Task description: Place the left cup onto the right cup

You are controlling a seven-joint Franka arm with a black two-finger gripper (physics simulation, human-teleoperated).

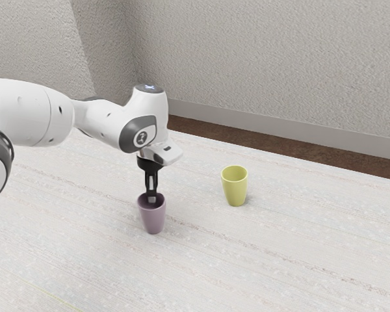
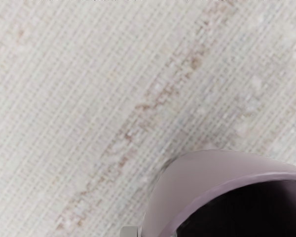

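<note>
The claw is seen in the exterior view pointing straight down from the white arm, its dark tip lowered to the rim of the purple cup, at the part of the rim that lies farther from the camera. Whether the claw is clamped on that rim or merely parted around it cannot be told, since the tip is seen as one narrow dark shape against the cup's opening. The purple cup is stood upright on the pale woven tabletop, directly beneath the claw, with its mouth turned upward and its base resting flat on the surface. The yellow-green cup is also stood upright on the tabletop, well apart from the claw toward the exterior view's right and a little farther back, with its mouth open to the top. The two cups are kept apart by a bare stretch of tabletop. In the wrist view the purple cup is seen just under the claw, its curved lilac wall and dark interior shown close up, while the tabletop with its faint reddish streak is spread out beyond it. Behind the tabletop, a strip of brown floor and a light textured wall are seen beyond the claw
</note>
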